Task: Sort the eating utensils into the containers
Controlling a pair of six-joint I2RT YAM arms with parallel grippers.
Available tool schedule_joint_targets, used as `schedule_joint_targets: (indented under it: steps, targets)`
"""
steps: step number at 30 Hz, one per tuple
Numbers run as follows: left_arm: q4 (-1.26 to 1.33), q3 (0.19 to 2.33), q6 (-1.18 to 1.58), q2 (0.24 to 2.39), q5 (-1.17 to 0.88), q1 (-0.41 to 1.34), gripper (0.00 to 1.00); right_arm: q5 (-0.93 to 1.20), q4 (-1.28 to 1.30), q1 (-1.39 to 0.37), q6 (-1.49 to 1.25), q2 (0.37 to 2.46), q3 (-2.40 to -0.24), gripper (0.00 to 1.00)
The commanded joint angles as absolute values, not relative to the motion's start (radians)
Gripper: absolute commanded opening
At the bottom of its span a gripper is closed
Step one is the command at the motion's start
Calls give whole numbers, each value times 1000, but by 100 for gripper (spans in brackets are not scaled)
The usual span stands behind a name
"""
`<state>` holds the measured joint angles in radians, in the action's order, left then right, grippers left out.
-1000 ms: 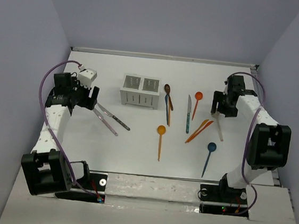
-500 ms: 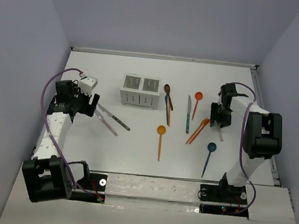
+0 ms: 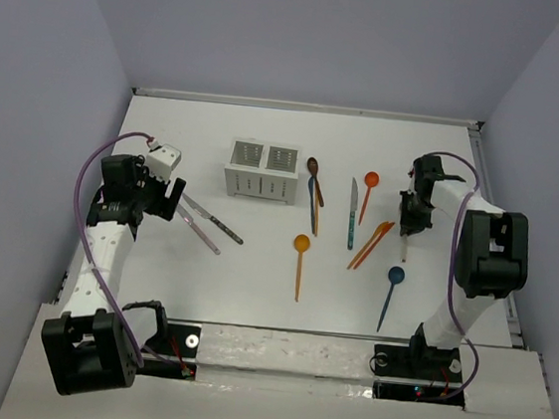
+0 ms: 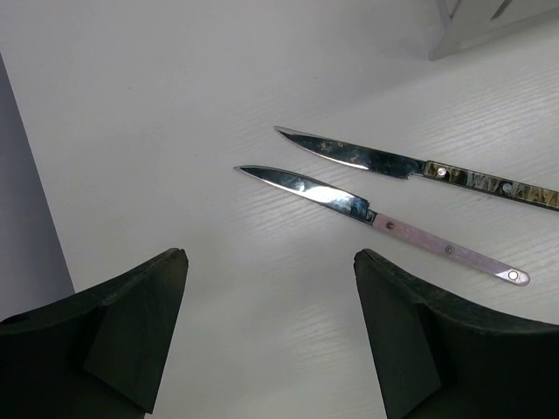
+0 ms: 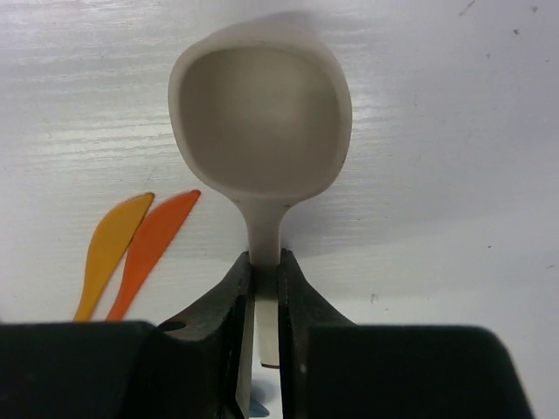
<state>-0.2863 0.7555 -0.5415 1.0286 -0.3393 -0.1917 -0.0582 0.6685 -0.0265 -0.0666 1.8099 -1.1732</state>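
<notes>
Since a second ago the white spoon (image 5: pixel 260 122) has been clamped. The right tool (image 5: pixel 262 284) now pinches its handle just behind the bowl, which faces up ahead of the fingertips over the bench (image 5: pixel 454 131). Two orange utensils (image 5: pixel 155 234) lie off the tool's left side. The left tool (image 4: pixel 269 262) has spread its jaws and holds nothing. A pink-handled knife (image 4: pixel 376 214) and a dark-handled knife (image 4: pixel 410 163) lie ahead of it, with the white caddy (image 3: pixel 263 171) beyond them.

One overhead, two close wrist views
</notes>
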Motion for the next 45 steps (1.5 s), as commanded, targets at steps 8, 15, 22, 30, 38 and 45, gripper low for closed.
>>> schedule_joint_targets:
  steps: [8, 15, 22, 30, 38, 45]
  targets:
    - [-174, 726, -516, 1009, -328, -195, 90, -247, 635, -165, -55, 1475, -1383, 0]
    - [7, 684, -372, 1017, -322, -195, 91, -252, -16, -507, -25, 1324, -1372, 0]
    - [153, 591, -298, 993, -330, -195, 91, -328, -604, -721, -28, 1528, -1319, 0]
    - [221, 505, -305, 920, -342, -196, 92, -361, -811, -765, -21, 1840, -1342, 0]
    - [230, 497, -307, 920, -339, -196, 93, -365, -746, -765, -15, 1913, -1278, 0]
    - [230, 495, -307, 919, -336, -196, 93, -307, -597, -765, -37, 1924, -1290, 47]
